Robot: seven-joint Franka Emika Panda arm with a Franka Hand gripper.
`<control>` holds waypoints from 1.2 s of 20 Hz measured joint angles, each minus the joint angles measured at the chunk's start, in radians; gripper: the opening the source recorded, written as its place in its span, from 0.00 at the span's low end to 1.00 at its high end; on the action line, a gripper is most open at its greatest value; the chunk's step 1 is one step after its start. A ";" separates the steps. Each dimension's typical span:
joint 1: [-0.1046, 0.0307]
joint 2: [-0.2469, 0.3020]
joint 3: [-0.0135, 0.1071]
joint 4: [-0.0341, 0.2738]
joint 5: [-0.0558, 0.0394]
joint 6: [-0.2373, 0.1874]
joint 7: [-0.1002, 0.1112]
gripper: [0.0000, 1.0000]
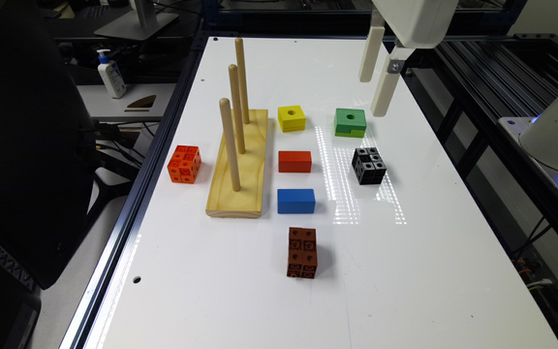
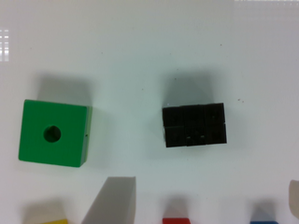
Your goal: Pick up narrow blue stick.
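On the white table [image 1: 405,271], a brown cube cluster [image 1: 302,252] lies nearest, then the narrow blue stick [image 1: 296,200] just beside the wooden peg board [image 1: 240,169], a red block [image 1: 294,161] behind it, and farthest the claw [image 1: 375,92] hovering empty, fingers spread wide, near a green block [image 1: 350,122]

Blocks laid out beside the peg stand on my surface [image 1: 405,271].

The narrow blue stick [image 1: 296,201] lies just at the exterior view's right of the wooden three-peg stand [image 1: 238,179], between the red rectangular block [image 1: 295,161] behind and the brown studded block [image 1: 302,252] in front; the black studded cube [image 1: 369,166] sits farther right.
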 joint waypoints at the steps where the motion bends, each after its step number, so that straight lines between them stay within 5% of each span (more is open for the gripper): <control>1: 0.000 0.000 0.000 0.001 0.0000 0.000 0.000 1.00; 8: 0.001 0.027 0.020 0.040 0.0001 0.000 0.021 1.00; 12: 0.001 0.088 0.042 0.097 0.0001 0.000 0.045 1.00; 18: 0.001 0.141 0.050 0.145 0.0001 0.000 0.053 1.00; 24: 0.001 0.178 0.079 0.189 0.0001 0.000 0.082 1.00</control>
